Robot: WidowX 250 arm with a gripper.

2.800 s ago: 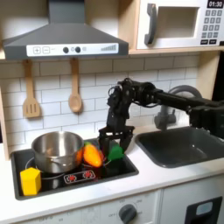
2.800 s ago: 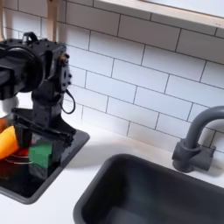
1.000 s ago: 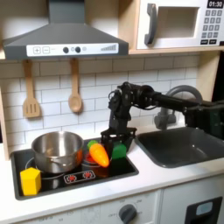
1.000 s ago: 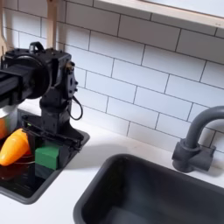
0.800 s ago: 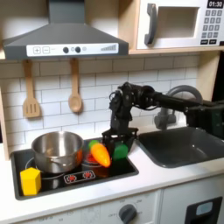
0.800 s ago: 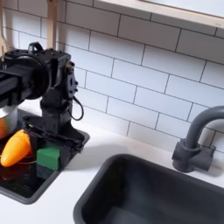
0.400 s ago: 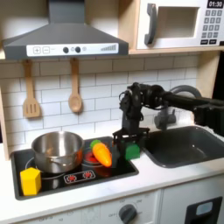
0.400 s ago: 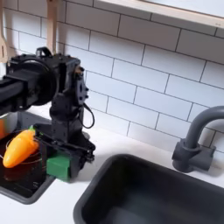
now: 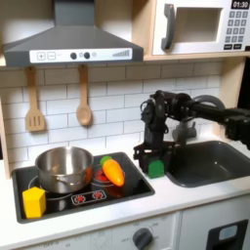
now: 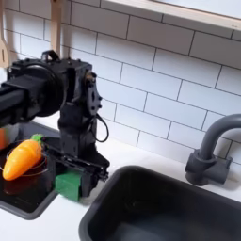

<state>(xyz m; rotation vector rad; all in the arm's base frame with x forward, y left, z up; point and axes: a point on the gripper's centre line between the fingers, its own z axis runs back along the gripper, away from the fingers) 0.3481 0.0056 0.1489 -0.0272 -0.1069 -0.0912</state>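
Yellow block (image 9: 34, 202) at the black stovetop's (image 9: 59, 205) front left corner in the first exterior view, steel pot (image 9: 64, 168), orange plastic carrot (image 9: 114, 173), black tool (image 9: 153, 163) clenched on small green cube (image 9: 155, 168), low over white bench (image 9: 186, 195) between stovetop and dark sink (image 9: 207, 161)

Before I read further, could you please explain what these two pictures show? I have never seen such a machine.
It is a black robot arm with a gripper working in a toy kitchen. Both pictures come from cameras standing off the arm: the first exterior view faces the whole kitchen, the second exterior view looks from close to the sink. The gripper is closed on a small green block, held at the stove's edge next to the sink. On the stove lie a toy carrot, a metal pot and a yellow block.
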